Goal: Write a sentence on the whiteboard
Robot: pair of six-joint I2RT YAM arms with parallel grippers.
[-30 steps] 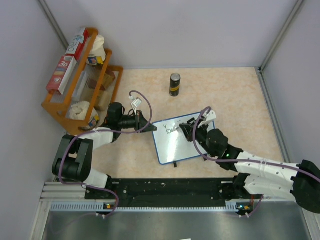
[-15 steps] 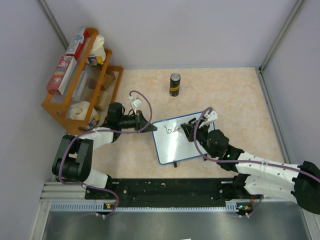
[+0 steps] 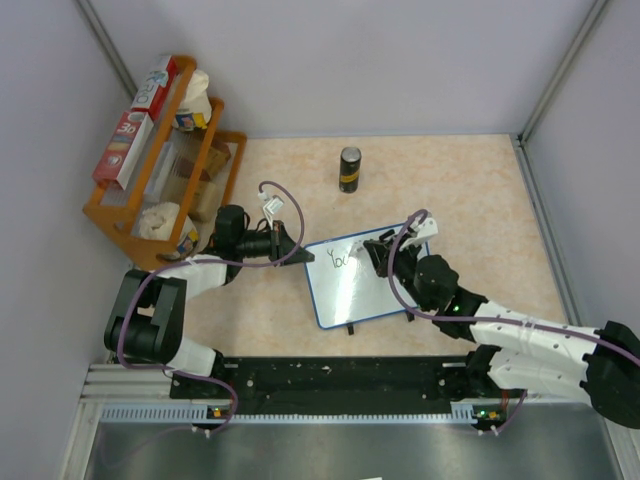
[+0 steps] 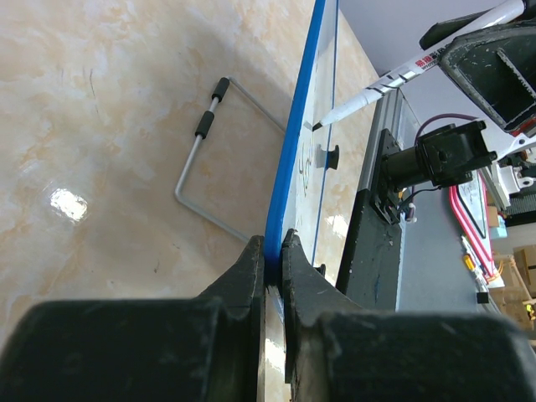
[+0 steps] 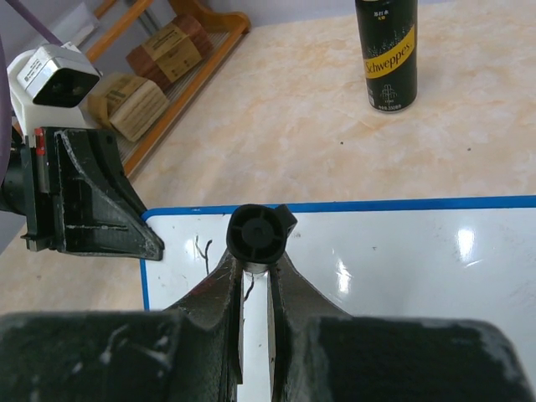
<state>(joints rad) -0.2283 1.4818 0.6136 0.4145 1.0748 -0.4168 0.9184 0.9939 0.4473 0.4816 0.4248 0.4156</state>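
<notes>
The whiteboard [image 3: 360, 292], white with a thin blue rim, lies tilted on the table between the arms. My left gripper [image 3: 299, 256] is shut on its left corner; in the left wrist view both fingers pinch the blue rim [image 4: 292, 159]. My right gripper [image 3: 384, 254] is shut on a white marker [image 3: 419, 229] with its tip on the board [image 4: 319, 127]. From the right wrist I see the marker's black end [image 5: 257, 234] between my fingers. Of the sentence [image 3: 343, 260], only a few dark letters show at the board's upper left.
A black Schweppes can [image 3: 349, 168] stands behind the board. A wooden rack [image 3: 113, 215] with boxes and packets fills the back left. The board's wire stand [image 4: 199, 158] sticks out underneath. Grey walls close in on the left, the back and the right.
My right gripper has slid a little to the right along the board's upper part with the marker, and more dark strokes have appeared after the first letter. The left gripper has kept its hold.
</notes>
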